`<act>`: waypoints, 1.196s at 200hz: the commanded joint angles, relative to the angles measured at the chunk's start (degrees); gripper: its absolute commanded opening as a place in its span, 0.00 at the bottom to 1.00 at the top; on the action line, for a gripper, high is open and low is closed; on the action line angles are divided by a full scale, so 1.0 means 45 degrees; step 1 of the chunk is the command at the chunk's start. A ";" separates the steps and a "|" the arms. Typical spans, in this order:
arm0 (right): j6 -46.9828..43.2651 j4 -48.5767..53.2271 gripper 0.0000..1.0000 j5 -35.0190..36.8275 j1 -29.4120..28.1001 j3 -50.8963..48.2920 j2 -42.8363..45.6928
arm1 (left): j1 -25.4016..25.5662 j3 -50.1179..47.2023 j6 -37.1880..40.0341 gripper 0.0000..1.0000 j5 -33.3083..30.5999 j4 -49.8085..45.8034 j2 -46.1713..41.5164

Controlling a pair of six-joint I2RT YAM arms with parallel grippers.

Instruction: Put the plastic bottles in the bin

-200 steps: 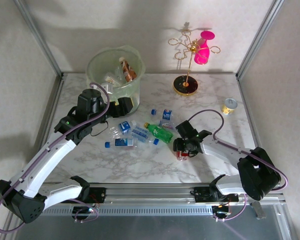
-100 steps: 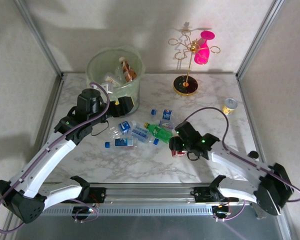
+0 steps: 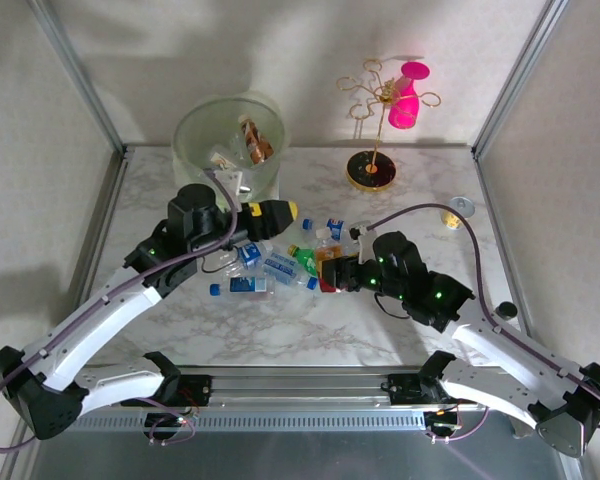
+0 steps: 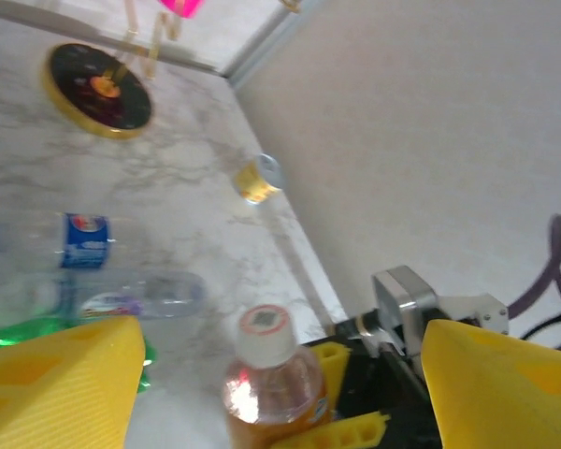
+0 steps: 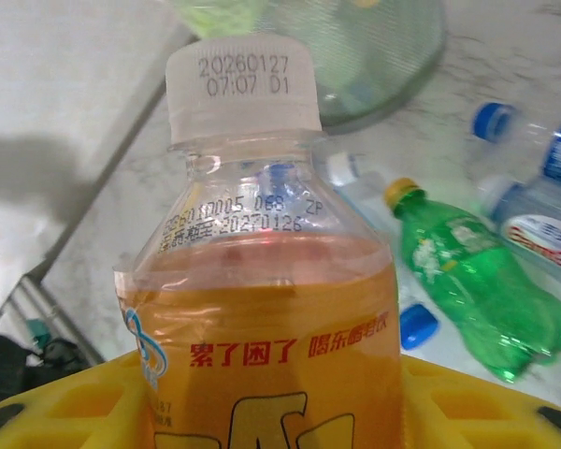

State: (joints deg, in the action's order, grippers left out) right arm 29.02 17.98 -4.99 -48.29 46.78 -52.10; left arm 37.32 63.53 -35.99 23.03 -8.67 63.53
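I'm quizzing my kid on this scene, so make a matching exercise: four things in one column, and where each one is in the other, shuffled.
Things:
1. orange-labelled bottle
2. green bottle
3. pink cup
4. silver-topped yellow can

Places:
A. hanging on the gold stand
B. held between the right fingers
C. alone near the table's right edge
D. lying on its side among other bottles

Pairs: 1-B, 2-D, 3-A, 4-C.
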 commanded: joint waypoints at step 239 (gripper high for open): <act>-0.0818 -0.1110 0.99 0.0208 -0.0850 0.1105 0.1072 | -0.0176 0.2467 0.0939 0.12 -0.0040 0.0112 0.1430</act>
State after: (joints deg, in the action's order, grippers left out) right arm 26.13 12.16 -5.74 -51.66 49.84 -49.28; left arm 42.04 70.96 -31.66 24.27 -7.99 70.70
